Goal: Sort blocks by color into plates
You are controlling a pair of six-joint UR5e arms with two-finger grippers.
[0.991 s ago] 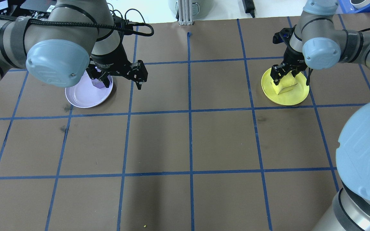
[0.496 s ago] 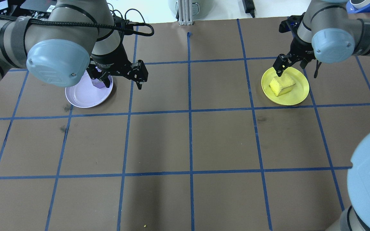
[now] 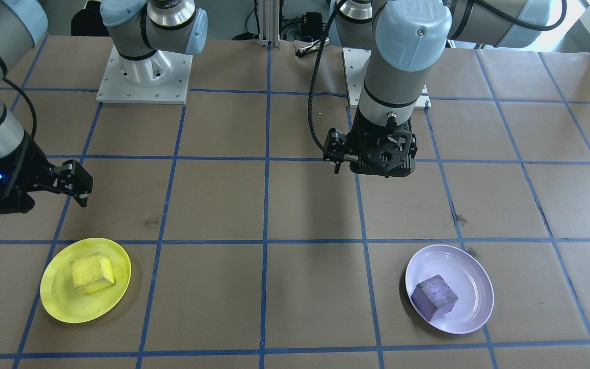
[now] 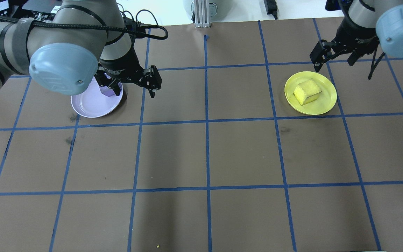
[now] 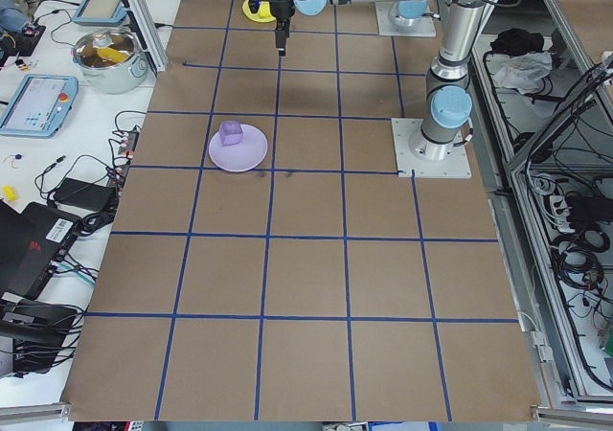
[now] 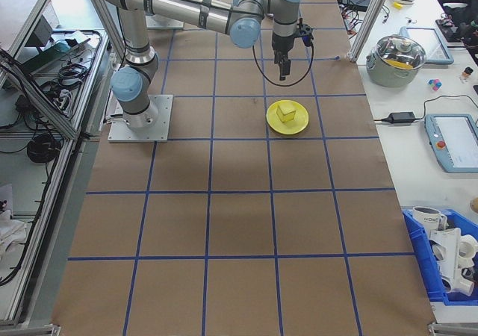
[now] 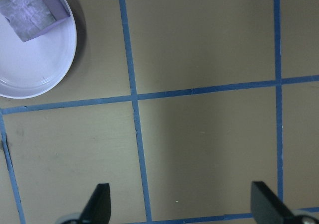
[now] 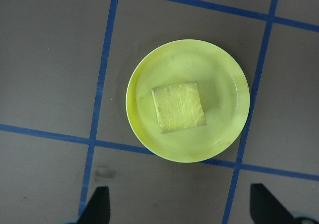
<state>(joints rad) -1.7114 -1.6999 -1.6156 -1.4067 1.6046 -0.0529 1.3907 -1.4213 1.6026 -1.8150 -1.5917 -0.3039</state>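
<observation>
Rising off the plate, the right gripper (image 4: 332,57) has drawn back toward the far right corner of the table since a second ago, when it stood low over the yellow block (image 4: 307,91). Its jaws are spread and empty; the wrist view looks straight down on the block, which lies flat and alone near the middle of the yellow plate (image 4: 324,105). The left gripper (image 4: 131,82) has not shifted — it hangs with jaws apart, empty, just right of the lavender plate (image 4: 87,106). The purple block (image 3: 434,296) sits inside that plate, toward its far rim.

Both blocks rest in plates of their own colour, so the sorting looks finished and only the retreat of the arms is left, as far as I can judge.

Room is generous. Near and middle squares of the brown table (image 4: 205,157) lie open, crossed only by blue tape lines. The yellow plate sits close to a tape crossing at its near right, the lavender one just far of a line — neither is near a table edge.
</observation>
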